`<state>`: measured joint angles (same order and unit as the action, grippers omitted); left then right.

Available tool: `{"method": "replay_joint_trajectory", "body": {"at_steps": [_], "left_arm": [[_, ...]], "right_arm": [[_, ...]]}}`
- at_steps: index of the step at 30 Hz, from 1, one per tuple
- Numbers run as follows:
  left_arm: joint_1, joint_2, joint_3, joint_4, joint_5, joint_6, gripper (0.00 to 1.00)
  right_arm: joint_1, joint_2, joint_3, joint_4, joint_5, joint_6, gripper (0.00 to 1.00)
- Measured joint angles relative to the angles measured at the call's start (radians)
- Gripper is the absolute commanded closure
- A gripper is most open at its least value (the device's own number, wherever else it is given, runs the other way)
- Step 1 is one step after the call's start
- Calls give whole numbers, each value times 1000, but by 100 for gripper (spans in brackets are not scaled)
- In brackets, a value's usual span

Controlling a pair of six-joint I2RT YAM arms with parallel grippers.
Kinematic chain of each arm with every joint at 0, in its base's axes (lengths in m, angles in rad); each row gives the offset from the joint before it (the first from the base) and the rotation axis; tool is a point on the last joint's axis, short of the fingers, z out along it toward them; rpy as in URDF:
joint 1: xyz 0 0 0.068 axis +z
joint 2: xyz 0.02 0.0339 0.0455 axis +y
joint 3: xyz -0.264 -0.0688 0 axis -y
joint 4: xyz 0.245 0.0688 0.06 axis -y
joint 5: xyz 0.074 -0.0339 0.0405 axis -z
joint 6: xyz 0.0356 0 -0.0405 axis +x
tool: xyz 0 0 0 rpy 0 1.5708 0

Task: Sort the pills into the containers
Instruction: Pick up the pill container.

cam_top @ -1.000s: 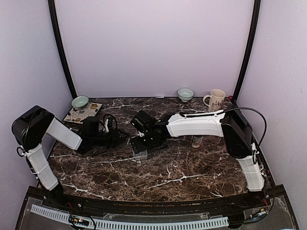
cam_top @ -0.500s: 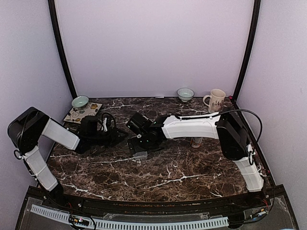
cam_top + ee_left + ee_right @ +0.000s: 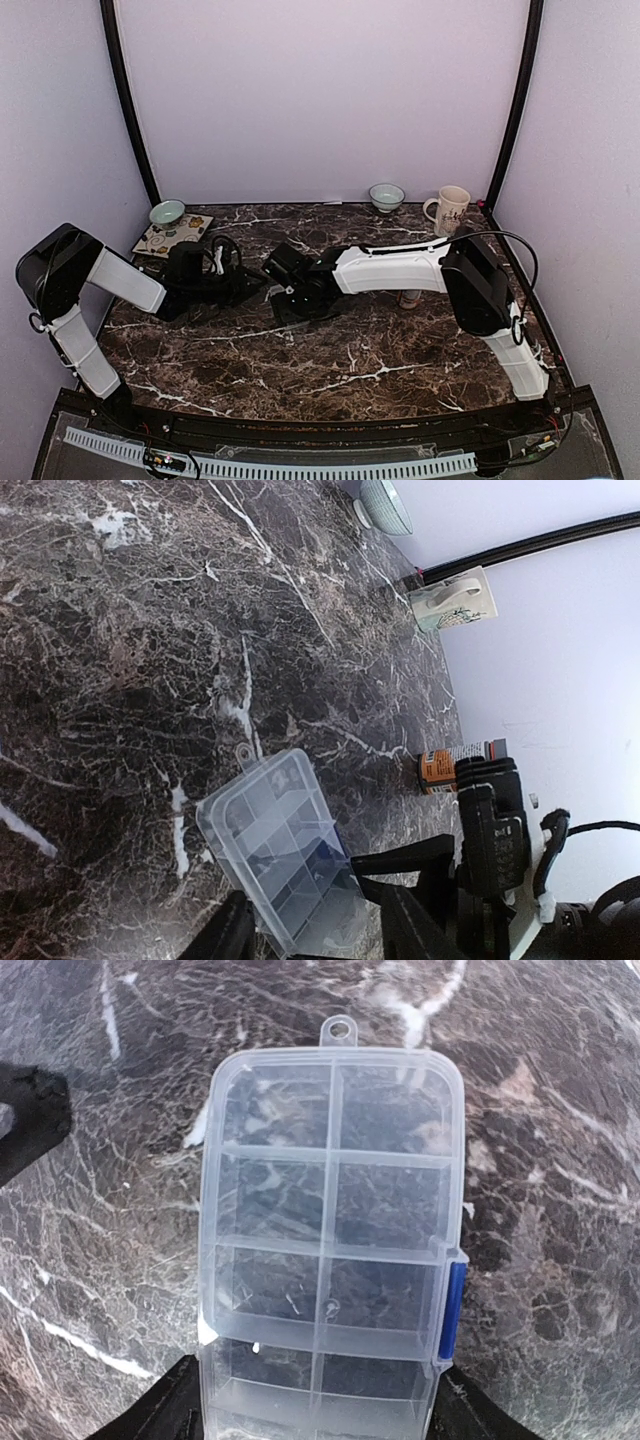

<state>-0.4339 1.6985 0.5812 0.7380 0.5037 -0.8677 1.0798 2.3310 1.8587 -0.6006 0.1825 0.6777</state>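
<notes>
The clear organizer box (image 3: 330,1230) with its small containers lies lid-closed on the marble, a blue latch (image 3: 452,1310) on its side. My right gripper (image 3: 315,1405) holds the box's near end, with a finger pressed against each long side. A tiny whitish speck (image 3: 255,1347), perhaps a pill, shows in one compartment. In the left wrist view the box (image 3: 275,850) reaches down between the fingers of my left gripper (image 3: 315,932). Those jaws stand apart, with gaps to the plastic. In the top view the right gripper (image 3: 292,298) covers the box, and the left gripper (image 3: 250,284) is just left of it.
An orange-labelled, grey-capped bottle (image 3: 410,297) stands under the right forearm. A cream mug (image 3: 447,209) and a small bowl (image 3: 387,196) sit at the back right. Another bowl (image 3: 167,212) and a patterned tile (image 3: 172,237) are at the back left.
My right arm has come down over the box, which the top view now hides, and its jaws have narrowed onto the box's sides. The left arm barely moved.
</notes>
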Motion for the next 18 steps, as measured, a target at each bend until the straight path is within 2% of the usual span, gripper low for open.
{"method": "replay_joint_trajectory", "body": {"at_steps": [2, 9, 11, 18], "left_arm": [[0, 0, 0, 1, 0, 0, 48], [0, 26, -1, 38, 14, -29, 41], [0, 31, -6, 50, 14, -38, 23], [0, 38, -9, 64, 15, -53, 23]], "right_arm": [[0, 0, 0, 4, -2, -7, 44], [-3, -27, -52, 53, -19, -18, 48], [-9, -35, -63, 53, -31, -20, 48], [-30, -65, -74, 53, -74, -23, 48]]}}
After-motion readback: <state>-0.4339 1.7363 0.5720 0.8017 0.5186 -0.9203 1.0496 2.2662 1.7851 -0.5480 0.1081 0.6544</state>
